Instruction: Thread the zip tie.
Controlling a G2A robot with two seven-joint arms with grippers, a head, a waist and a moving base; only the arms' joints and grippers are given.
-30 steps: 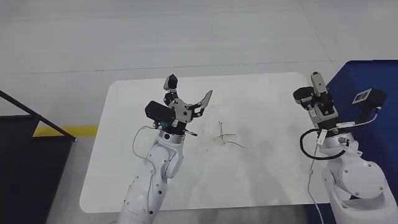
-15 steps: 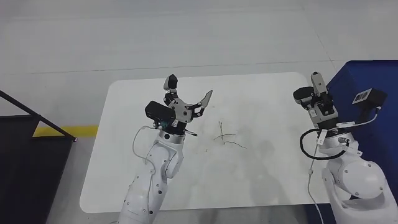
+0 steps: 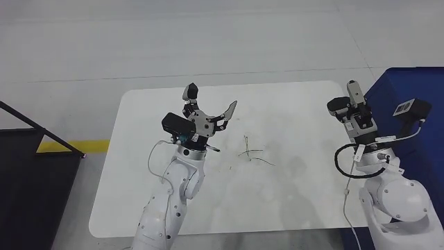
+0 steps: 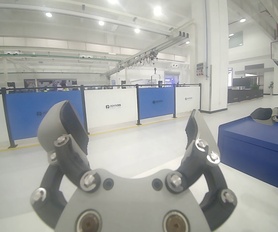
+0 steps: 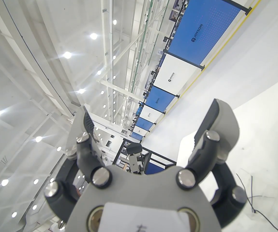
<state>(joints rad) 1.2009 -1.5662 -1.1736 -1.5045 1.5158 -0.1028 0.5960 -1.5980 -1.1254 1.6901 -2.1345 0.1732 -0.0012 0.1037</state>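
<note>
**Top view.** The left gripper [image 3: 212, 98] is raised above the white table [image 3: 291, 201] with its jaws spread wide and nothing between them. The zip tie [image 3: 251, 151] lies flat on the table just beside this claw, on the side towards the other arm and lower than its fingertips. It shows as a few thin dark strands that cross, and how many there are cannot be told. The right gripper [image 3: 354, 92] stands well apart from the tie, at the table's far edge.

**Left wrist view.** The left gripper [image 4: 131, 114] points out over the hall floor, fingers parted and empty.

**Right wrist view.** The right gripper [image 5: 152, 112] is likewise released and holds nothing. The zip tie [image 5: 247, 192] rests on the table [image 5: 262, 121] beside and behind its fingers.

**Handling, as a judgement.** The tie is probably very light, thin, springy and slick, so it is likely to skid or flick away under a careless pinch. One claw would best take it close behind the head and the other near the tail tip — which end is the head is too small to tell.
</note>
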